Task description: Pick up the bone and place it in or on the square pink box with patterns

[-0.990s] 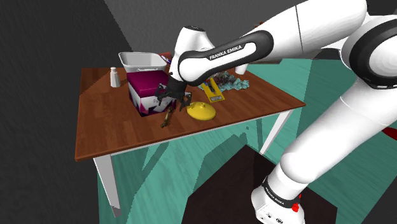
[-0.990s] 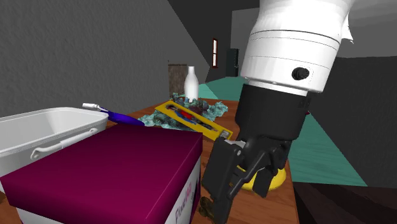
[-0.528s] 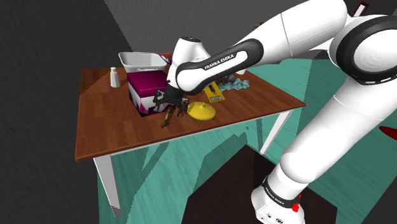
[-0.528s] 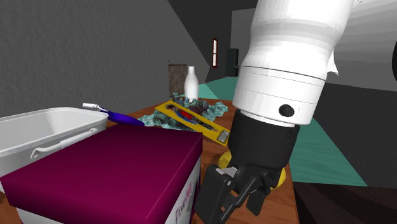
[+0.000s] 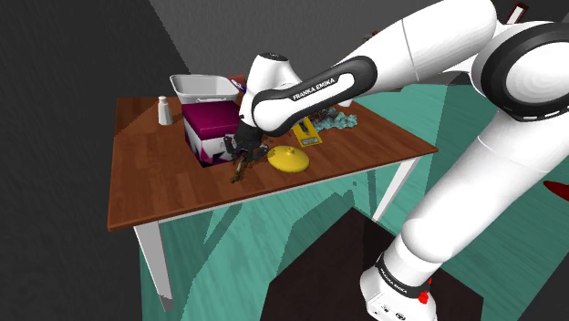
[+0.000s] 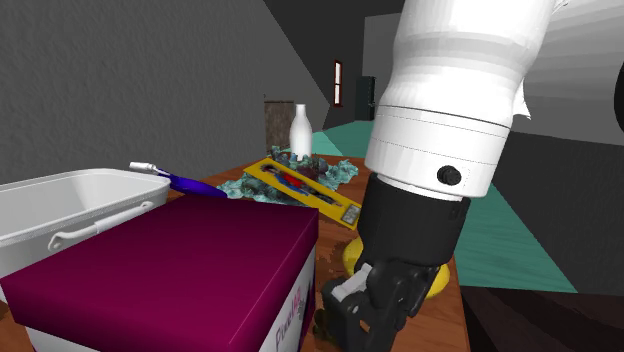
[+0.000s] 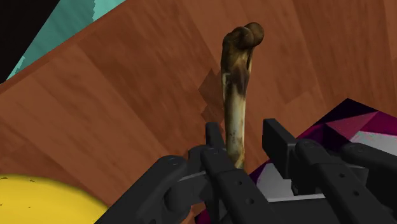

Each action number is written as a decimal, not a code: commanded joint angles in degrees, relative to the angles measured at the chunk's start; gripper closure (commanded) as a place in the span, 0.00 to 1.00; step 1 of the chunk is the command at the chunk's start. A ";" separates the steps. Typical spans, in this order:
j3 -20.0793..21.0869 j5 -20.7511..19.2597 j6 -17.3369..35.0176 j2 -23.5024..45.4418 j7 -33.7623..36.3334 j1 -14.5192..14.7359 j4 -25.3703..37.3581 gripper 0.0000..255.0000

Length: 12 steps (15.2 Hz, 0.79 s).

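Note:
A brown bone point(image 7: 236, 95) lies on the wooden table point(image 5: 164, 187), next to the magenta square box point(image 5: 212, 128) with white patterned sides. My gripper point(image 7: 243, 137) is down at the table with the bone's near end between its fingers. One finger point(image 7: 214, 141) is at the bone's side, while the other finger point(image 7: 275, 137) stands a small gap away from it. In the shoulder view the gripper point(image 5: 244, 150) is low beside the box, and the bone point(image 5: 239, 171) sticks out toward the table's front edge. In the second exterior view the gripper point(image 6: 362, 318) is beside the box point(image 6: 170, 270).
A yellow dome-shaped object point(image 5: 289, 160) sits close beside the gripper, away from the box. Behind the box stands a white tub point(image 5: 201, 87). A white bottle point(image 5: 164, 111) stands at the far corner. A yellow tray of tools point(image 6: 300, 190) rests on a teal cloth point(image 5: 337, 119).
The gripper came down to the table over the bone, and its fingers have drawn in from wide apart but are not yet closed on the bone. The bone has not moved.

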 commanded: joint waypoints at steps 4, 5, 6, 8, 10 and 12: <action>0.00 0.00 0.00 0.00 0.00 0.00 0.00 1.00; 0.01 -0.01 0.00 0.01 0.01 0.00 0.01 1.00; 0.01 -0.01 0.01 0.01 0.02 0.00 0.01 1.00; 0.00 0.00 0.01 0.00 0.00 0.00 0.00 1.00; 0.02 0.01 0.03 -0.11 -0.02 0.01 0.09 0.00; 0.71 -7.67 -15.65 7.15 7.47 -0.44 12.84 0.00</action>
